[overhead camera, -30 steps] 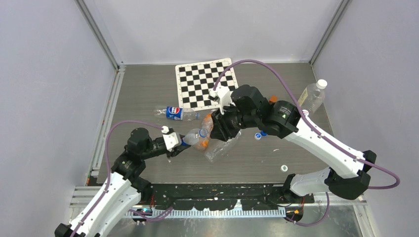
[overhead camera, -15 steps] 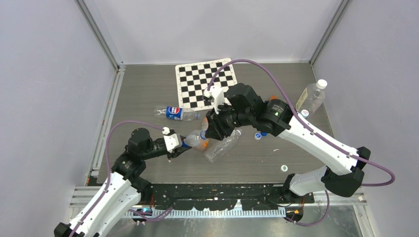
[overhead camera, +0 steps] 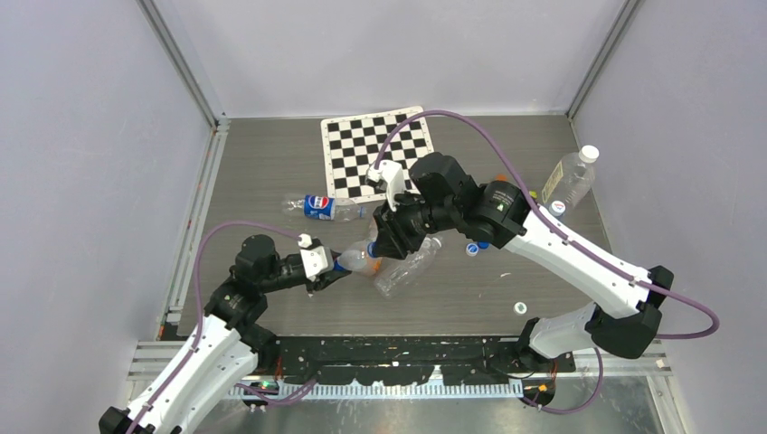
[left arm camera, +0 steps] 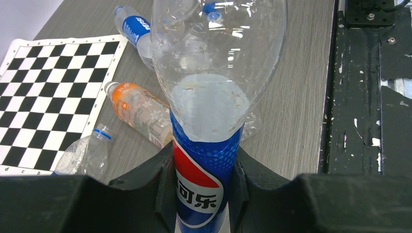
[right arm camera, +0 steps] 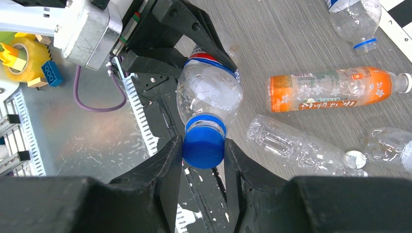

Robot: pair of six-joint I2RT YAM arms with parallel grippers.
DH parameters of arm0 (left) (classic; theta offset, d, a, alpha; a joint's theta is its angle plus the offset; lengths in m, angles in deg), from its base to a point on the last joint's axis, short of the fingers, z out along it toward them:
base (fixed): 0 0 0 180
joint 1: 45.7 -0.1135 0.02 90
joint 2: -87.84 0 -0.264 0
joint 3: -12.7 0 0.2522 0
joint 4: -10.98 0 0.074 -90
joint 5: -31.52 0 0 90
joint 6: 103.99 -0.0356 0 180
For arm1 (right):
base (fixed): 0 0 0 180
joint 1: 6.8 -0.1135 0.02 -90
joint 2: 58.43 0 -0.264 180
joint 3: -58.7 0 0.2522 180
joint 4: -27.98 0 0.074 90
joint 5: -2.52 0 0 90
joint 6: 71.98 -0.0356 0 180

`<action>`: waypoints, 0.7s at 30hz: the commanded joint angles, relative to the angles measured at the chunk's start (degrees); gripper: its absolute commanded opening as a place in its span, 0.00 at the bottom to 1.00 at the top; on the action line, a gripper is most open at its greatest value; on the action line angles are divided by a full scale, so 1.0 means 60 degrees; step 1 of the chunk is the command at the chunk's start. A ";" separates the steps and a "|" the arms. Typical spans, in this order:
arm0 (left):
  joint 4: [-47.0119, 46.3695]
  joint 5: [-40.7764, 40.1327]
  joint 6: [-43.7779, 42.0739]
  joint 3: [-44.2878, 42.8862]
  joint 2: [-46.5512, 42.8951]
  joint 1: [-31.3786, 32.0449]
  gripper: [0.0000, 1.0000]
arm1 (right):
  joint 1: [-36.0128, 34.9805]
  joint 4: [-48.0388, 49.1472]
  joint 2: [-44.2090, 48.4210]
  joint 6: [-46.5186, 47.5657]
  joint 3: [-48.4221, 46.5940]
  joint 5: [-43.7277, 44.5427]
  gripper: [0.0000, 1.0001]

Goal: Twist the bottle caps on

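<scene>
Blue cap pinched by right hand; left hand clamps Pepsi bottle labelled 可乐.

White arms, black joints, purple cables

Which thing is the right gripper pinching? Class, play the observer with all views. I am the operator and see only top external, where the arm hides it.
Observer: The right gripper is shut on a blue cap sitting on the bottle mouth.
Operator: What grips the bottle's other end?
Observer: The left gripper, shut around the blue label, which shows a Pepsi logo and Chinese characters.
Operator: Any liquid inside?
Observer: The left wrist view shows clear walls and it looks empty.
</scene>
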 commanded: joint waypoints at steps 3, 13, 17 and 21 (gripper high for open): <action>-0.0232 0.0538 -0.0212 0.0013 -0.0044 0.0059 0.34 | -0.0051 -0.0082 -0.0154 0.0389 -0.0318 -0.0345 0.19; -0.0227 0.0787 -0.0241 -0.0002 -0.0012 0.0130 0.33 | -0.0041 -0.0484 -0.0327 0.0928 -0.0490 -0.0886 0.19; -0.0529 0.0945 -0.0020 0.0062 -0.0034 0.0147 0.34 | -0.0040 -0.0320 -0.0303 0.0920 -0.0382 -0.1276 0.19; -0.0892 0.1169 0.0303 0.0139 -0.0077 0.0147 0.34 | -0.0048 -0.0316 -0.0265 0.0938 -0.0283 -0.1411 0.19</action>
